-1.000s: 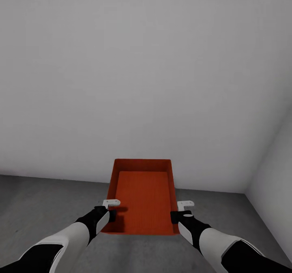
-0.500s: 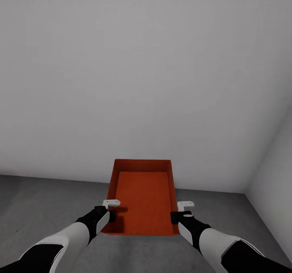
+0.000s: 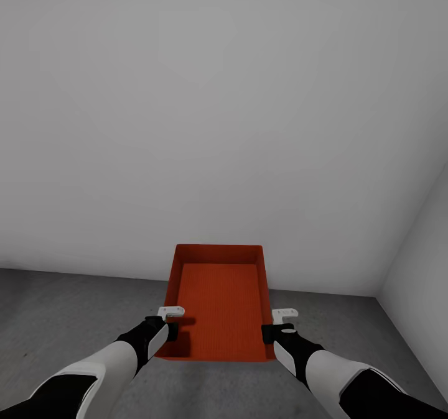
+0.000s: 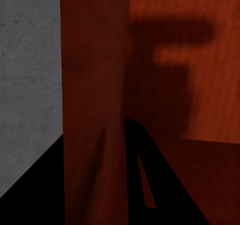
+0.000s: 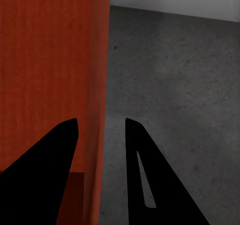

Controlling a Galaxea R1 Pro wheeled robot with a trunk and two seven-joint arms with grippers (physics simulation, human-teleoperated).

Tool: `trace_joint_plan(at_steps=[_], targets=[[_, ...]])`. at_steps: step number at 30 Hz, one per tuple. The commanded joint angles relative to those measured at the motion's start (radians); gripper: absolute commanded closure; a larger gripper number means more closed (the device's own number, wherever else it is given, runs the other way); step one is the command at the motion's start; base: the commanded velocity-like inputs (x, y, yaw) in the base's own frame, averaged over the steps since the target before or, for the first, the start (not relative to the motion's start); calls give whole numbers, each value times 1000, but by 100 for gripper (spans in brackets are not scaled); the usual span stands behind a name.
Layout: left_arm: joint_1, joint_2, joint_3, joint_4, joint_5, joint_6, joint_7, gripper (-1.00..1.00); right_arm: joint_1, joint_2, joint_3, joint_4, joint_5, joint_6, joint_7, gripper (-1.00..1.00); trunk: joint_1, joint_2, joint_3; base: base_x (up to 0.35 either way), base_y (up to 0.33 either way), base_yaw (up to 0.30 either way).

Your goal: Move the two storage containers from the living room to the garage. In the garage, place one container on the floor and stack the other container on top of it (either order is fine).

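A red-orange rectangular open-top plastic bin (image 3: 219,304) hangs above the dark grey mottled concrete floor (image 3: 56,310) near the plain white-grey wall (image 3: 218,114), carried between 2 arms. The left gripper (image 3: 172,327) pinches the bin's left wall, 1 finger inside and 1 outside; the right gripper (image 3: 269,329) pinches the right wall the same way.

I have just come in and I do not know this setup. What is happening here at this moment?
A two-armed robot holds one red-orange storage container in front of itself, above the dark grey floor of a bare room with white-grey walls. The left end effector straddles the bin's left wall and the right end effector its right wall, one finger inside and one outside. The bin is empty.
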Motion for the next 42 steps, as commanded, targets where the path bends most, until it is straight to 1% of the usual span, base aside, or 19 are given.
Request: trace_joint_plan(at_steps=[1,10,20,24,34,42], targets=[[-1,23,2,-6,-24,-1,7,100,0,0,10,8,-17,3,-6,100,4,-10,-5,0,0,0],[-1,23,3,-6,-24,4,1,100,0,1,10,8,-17,3,-6,100,39,-73,-34,0,0,0],[-1,23,3,-6,-24,1,1,100,0,0,9,8,-17,2,-6,100,77,-143,-80,0,0,0],[-1,22,2,-8,-24,-1,7,100,0,0,9,8,-17,3,-6,100,77,-143,-86,0,0,0],[-1,21,2,-8,-24,1,10,100,0,0,9,8,-17,3,-6,100,116,-213,-130,0,0,0],[-1,21,2,-7,-24,1,9,100,0,-1,9,8,-17,2,-6,100,146,-269,-159,0,0,-9]])
